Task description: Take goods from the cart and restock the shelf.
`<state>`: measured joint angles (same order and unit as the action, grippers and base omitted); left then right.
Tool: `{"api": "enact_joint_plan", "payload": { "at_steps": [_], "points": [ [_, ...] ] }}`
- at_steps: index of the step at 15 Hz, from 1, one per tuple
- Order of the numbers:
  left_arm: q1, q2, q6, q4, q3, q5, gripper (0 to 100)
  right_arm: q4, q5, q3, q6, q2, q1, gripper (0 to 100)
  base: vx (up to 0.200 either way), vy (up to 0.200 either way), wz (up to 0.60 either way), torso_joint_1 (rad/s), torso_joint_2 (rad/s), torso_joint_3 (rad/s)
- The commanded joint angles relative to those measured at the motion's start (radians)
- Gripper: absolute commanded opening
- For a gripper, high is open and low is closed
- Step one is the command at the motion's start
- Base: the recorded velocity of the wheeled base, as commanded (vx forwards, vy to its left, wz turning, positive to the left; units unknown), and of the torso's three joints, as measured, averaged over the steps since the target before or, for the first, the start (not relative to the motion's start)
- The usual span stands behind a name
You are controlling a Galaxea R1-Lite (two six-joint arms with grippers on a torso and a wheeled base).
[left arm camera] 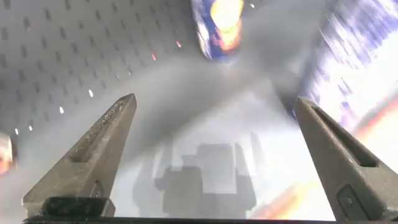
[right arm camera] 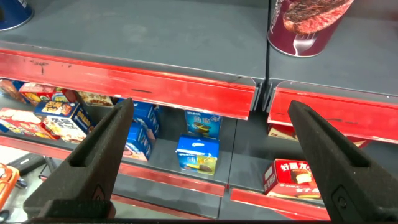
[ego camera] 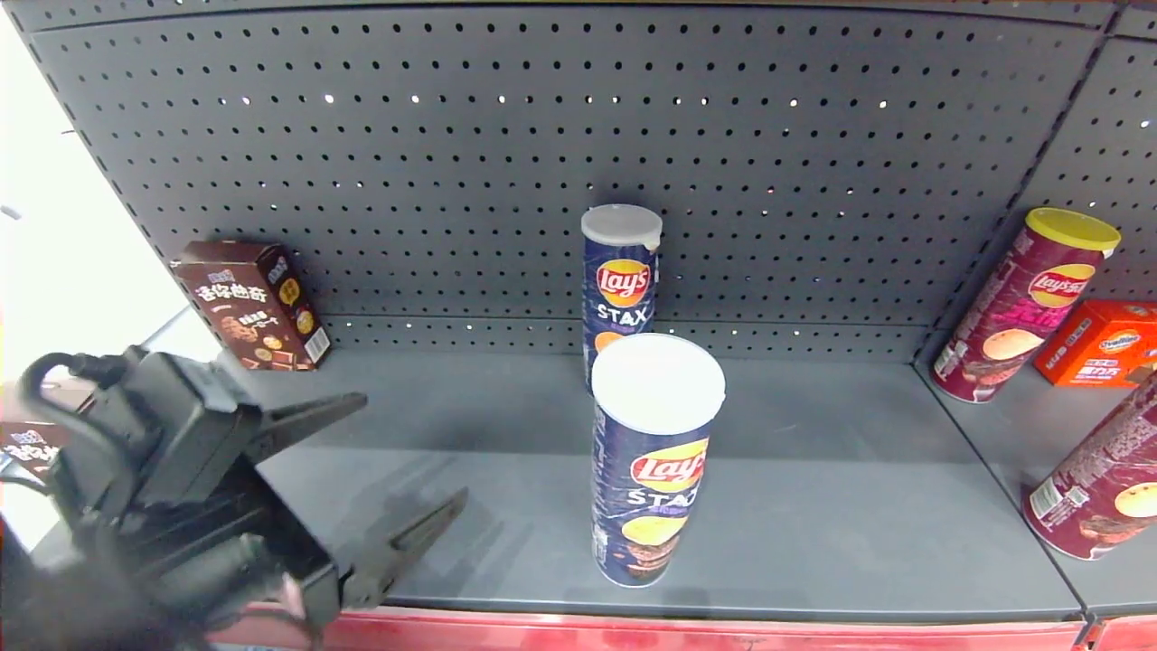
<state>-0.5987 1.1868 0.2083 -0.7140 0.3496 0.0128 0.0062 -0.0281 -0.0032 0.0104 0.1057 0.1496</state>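
Shelf deck point(ego camera: 813, 506) plain grey. Back panel point(ego camera: 452, 136) dark grey, dotted with a grid of small holes. Front strip point(ego camera: 633, 633) red. Front can point(ego camera: 651, 488) and rear can point(ego camera: 620, 289) navy with pale lids — red-and-yellow logos. Brown box point(ego camera: 253, 303) — white lettering. Maroon can point(ego camera: 1021, 307), yellow lid. Orange box point(ego camera: 1098, 344).

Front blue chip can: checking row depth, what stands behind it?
Another blue can stands upright behind it, near the pegboard back. Its lower part is hidden by the front can.

shelf point(ego camera: 813, 506): matt grey metal | pegboard point(ego camera: 452, 136): perforated | chip cans point(ego camera: 646, 506): glossy
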Motion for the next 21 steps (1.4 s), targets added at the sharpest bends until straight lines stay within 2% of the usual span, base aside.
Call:
{"api": "enact_joint_plan", "payload": {
  "at_steps": [1,5,7,8,9,10,13,14,15,17,18,19,20,21],
  "points": [
    [-0.033,-0.213,0.003,0.001,-0.153,0.001,100,0.000,0.000,0.000,0.000,0.000,0.001,100,0.000,0.000,0.00,0.000,0.00,0.000],
    [-0.038,-0.328,-0.001,0.082,-0.210,0.003,100,0.000,-0.001,0.000,0.000,0.002,0.001,100,0.000,0.000,0.00,0.000,0.00,0.000],
    [-0.030,-0.466,-0.003,0.191,-0.258,0.000,100,0.000,0.000,0.000,0.000,0.002,0.001,100,0.000,0.000,0.00,0.000,0.00,0.000],
    [-0.006,-0.530,-0.003,0.220,-0.294,-0.002,100,0.000,-0.001,0.000,0.000,0.002,0.001,100,0.000,0.000,0.00,0.000,0.00,0.000],
    [0.039,-0.598,0.000,0.242,-0.350,0.000,100,0.000,0.000,0.000,0.000,0.000,0.001,100,0.000,0.000,0.00,0.000,0.00,0.000],
    [0.105,-0.642,0.002,0.308,-0.350,0.001,100,0.000,0.000,0.000,0.000,0.000,0.001,100,0.000,0.000,0.00,0.000,0.00,0.000],
    [0.234,-0.699,0.003,0.424,-0.350,-0.002,100,0.000,0.000,0.000,0.000,0.000,0.001,100,0.000,0.000,0.00,0.000,0.00,0.000],
    [0.324,-0.788,0.006,0.550,-0.350,-0.005,100,0.000,-0.001,0.000,0.000,0.000,0.001,100,0.000,0.000,0.00,0.000,0.00,0.000],
    [0.390,-0.914,-0.004,0.677,-0.343,-0.019,100,0.000,-0.001,0.000,0.000,0.000,0.001,100,0.000,0.000,0.00,0.000,0.00,0.000],
    [0.540,-1.001,-0.004,0.674,-0.343,-0.068,100,0.000,-0.001,0.000,0.000,0.000,0.001,100,0.000,0.000,0.00,0.000,0.00,0.000],
    [0.553,-1.007,-0.004,0.674,-0.342,-0.070,100,0.000,-0.001,0.000,0.000,0.002,0.001,100,0.000,0.000,0.00,0.000,0.00,0.000],
    [0.570,-1.099,-0.013,0.671,-0.343,-0.070,100,0.000,-0.001,0.000,0.000,0.000,0.001,100,0.000,0.000,0.00,0.000,0.00,0.000],
    [0.563,-1.119,-0.035,0.660,-0.347,-0.070,100,0.000,-0.001,0.000,0.000,0.000,0.001,100,0.000,0.000,0.00,0.000,0.00,0.000],
    [0.563,-1.119,-0.036,0.662,-0.347,-0.068,100,0.000,-0.001,0.000,0.000,0.000,0.001,100,0.000,0.000,0.00,0.000,0.00,0.000]
  ]
}}
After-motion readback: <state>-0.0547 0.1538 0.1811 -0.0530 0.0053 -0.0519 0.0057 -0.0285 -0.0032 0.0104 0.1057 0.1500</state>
